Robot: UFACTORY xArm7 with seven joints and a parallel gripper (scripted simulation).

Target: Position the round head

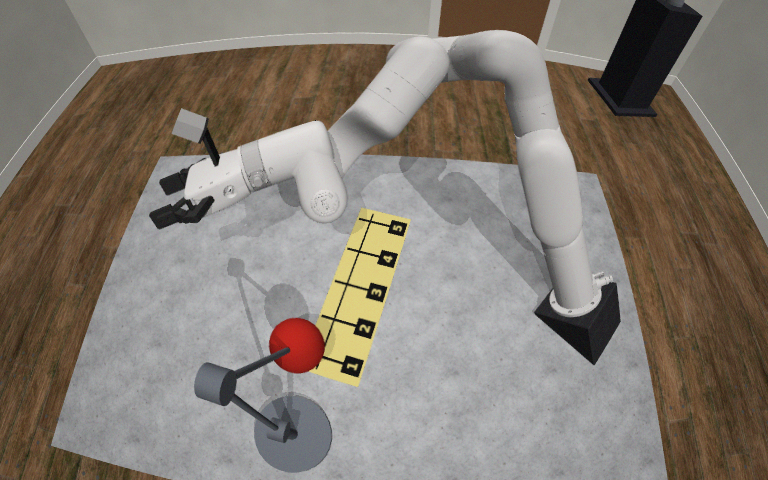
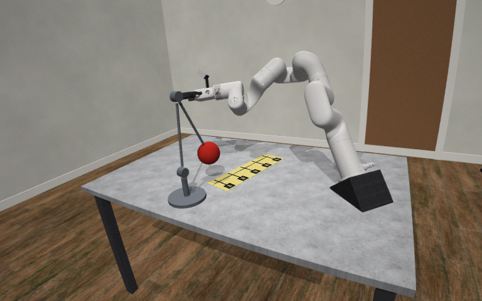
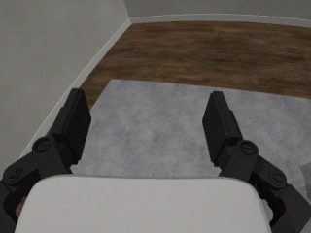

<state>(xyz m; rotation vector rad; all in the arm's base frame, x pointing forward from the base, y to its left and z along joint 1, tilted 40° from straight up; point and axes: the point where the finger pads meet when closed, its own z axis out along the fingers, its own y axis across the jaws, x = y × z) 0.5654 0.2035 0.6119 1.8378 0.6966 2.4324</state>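
Note:
The lamp stands on its round grey foot (image 1: 292, 433) near the bench's front left. Its thin grey arms rise to a grey elbow joint (image 1: 215, 383), high up in the exterior view (image 2: 174, 96). The red round head (image 1: 296, 345) (image 2: 208, 152) hangs in the air beside mark 1 of the yellow strip (image 1: 362, 296), off the strip's near end. My gripper (image 1: 169, 199) is open and empty, held level and high over the bench's far left, well apart from the head. In the wrist view the open fingers frame only bare bench and floor.
The arm's black base block (image 1: 583, 325) stands at the bench's right. A black stand (image 1: 645, 53) is on the floor at the far right. The bench's left edge lies close under the gripper.

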